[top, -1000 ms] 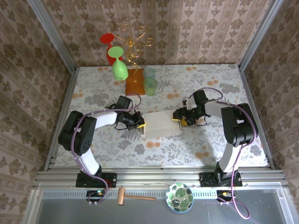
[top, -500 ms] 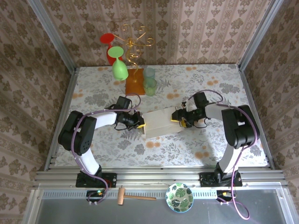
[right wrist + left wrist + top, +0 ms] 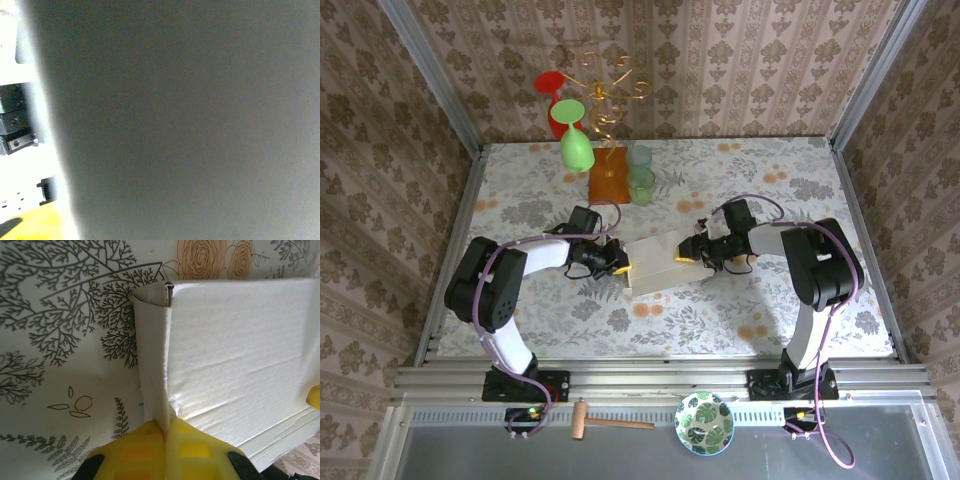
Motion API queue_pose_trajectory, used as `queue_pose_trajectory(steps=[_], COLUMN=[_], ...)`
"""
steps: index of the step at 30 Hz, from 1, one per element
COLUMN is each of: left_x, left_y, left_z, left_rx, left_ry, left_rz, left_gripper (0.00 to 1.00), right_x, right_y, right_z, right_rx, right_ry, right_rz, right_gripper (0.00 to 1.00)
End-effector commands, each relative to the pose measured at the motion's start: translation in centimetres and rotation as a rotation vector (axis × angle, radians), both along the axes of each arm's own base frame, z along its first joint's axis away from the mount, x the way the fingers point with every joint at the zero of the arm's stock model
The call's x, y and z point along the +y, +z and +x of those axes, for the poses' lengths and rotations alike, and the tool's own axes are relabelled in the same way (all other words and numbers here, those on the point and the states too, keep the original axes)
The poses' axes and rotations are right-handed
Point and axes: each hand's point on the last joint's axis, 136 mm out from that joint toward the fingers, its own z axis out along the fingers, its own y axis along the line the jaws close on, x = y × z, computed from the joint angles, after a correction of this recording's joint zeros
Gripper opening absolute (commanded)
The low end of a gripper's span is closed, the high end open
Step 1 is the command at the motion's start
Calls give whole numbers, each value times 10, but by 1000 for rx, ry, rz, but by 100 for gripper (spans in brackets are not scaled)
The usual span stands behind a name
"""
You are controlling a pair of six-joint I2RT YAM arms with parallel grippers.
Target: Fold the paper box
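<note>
Two arms meet at the paper box (image 3: 655,268), which lies mid-frame on the floral table (image 3: 770,180) in the top view. The left gripper (image 3: 615,262) sits at the box's left edge and the right gripper (image 3: 686,252) at its right end. The right one's jaws are spread. Higher in the frame, an orange block (image 3: 610,182) stands well apart from the box.

In the left wrist view, yellow fingers (image 3: 135,452) at bottom centre are pressed together on a thin side flap of the box, and the pale panel spreads to the right.

In the right wrist view, a dark blurred surface sits close to the lens, with a yellow fingertip (image 3: 30,227) at lower left.
</note>
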Motion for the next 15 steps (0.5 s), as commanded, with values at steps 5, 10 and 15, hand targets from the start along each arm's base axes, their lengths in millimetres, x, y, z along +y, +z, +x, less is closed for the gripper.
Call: queue_pose_trajectory(steps=[5, 10, 15], left_x=[12, 20, 29], left_y=[27, 105, 152], left_z=[16, 48, 51], left_rx=[-70, -246, -363], left_ry=[118, 246, 231], left_rz=[49, -39, -16], left_gripper=[34, 45, 46], right_x=[15, 12, 2], right_y=[23, 37, 64], right_z=[3, 9, 21], right_rx=[33, 112, 226], right_ry=[-2, -77, -198], right_rz=[74, 102, 139], right_gripper=[43, 34, 29])
